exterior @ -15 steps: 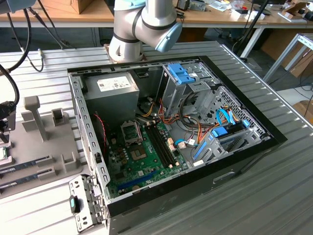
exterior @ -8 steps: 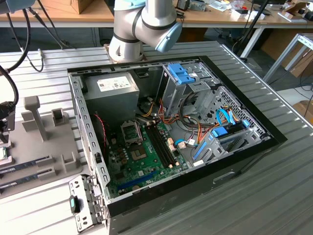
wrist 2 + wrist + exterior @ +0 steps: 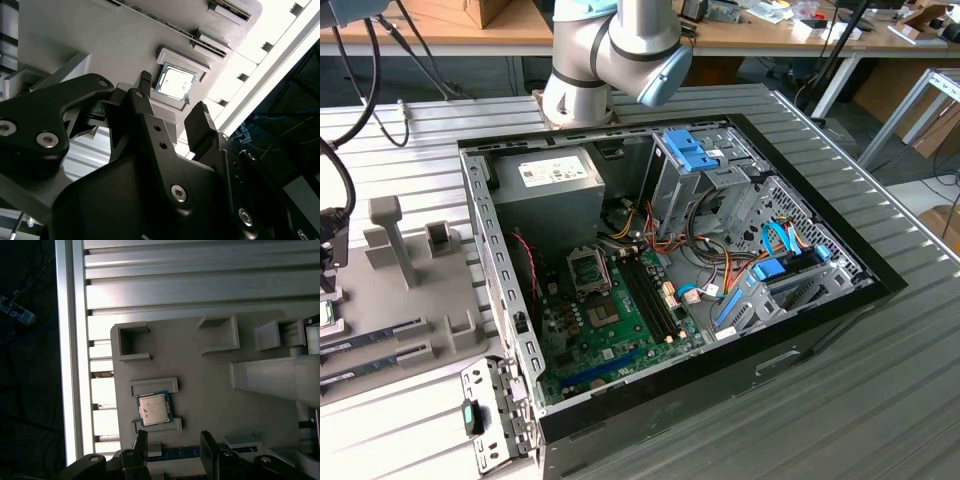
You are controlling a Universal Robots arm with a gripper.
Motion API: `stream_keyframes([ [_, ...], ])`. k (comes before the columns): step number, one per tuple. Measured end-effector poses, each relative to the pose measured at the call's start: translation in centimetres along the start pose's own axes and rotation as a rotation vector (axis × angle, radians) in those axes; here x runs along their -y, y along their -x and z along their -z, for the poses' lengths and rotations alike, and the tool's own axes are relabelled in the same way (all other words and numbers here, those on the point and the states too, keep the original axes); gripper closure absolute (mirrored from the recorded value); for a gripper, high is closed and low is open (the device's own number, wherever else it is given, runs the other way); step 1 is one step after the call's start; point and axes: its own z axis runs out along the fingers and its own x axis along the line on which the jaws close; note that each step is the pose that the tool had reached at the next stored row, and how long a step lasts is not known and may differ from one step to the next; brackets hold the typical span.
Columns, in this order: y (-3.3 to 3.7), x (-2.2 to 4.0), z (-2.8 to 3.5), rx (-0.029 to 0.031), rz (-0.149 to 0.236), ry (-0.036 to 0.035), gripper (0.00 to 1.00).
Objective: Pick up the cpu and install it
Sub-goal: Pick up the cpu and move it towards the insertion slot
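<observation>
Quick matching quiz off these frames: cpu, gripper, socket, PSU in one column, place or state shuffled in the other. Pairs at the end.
Things
1. cpu
2. gripper
3. socket
4. power supply

Places or states
A. on the green motherboard inside the case
B. open and empty, over the grey fixture plate
C. grey box in a corner of the case
D. lying flat on the fixture plate, outside the case

Pairs: 1-D, 2-B, 3-A, 4-C
</observation>
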Motion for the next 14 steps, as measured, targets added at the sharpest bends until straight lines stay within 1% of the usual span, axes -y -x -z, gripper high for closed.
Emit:
stream_keyframes([
  [14, -0.37, 0.03, 0.01, -0.0001, 0.0, -0.0001, 0.46],
])
